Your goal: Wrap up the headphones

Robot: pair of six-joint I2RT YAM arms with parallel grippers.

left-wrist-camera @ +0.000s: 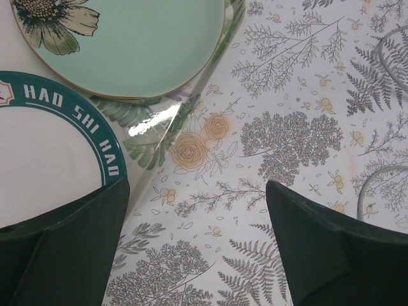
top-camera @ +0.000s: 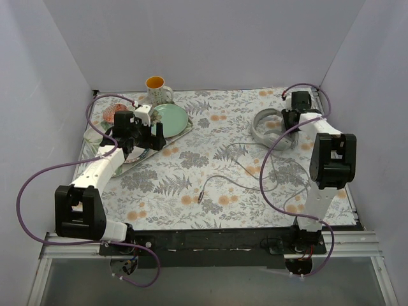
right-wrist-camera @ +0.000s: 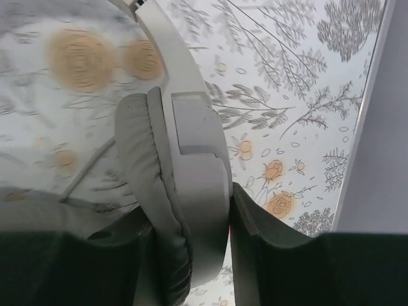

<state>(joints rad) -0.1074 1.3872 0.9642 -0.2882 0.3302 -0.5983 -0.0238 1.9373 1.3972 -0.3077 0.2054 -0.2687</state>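
Note:
The light grey headphones (top-camera: 269,125) lie at the back right of the table. Their thin grey cord (top-camera: 252,171) trails forward and left to a jack plug (top-camera: 201,195) near the middle. My right gripper (top-camera: 291,120) is shut on one earcup (right-wrist-camera: 191,191), its fingers pressing the padded side and the hard shell. My left gripper (top-camera: 143,132) is open and empty, hovering over the cloth beside the plates; a bit of the cord (left-wrist-camera: 376,191) shows at the right of the left wrist view.
A mint green plate (top-camera: 168,117), a white plate with a teal rim (left-wrist-camera: 44,159), a mug (top-camera: 157,90) and a small bowl (top-camera: 116,114) stand at the back left. Purple robot cables (top-camera: 268,167) loop over the table. White walls enclose the sides.

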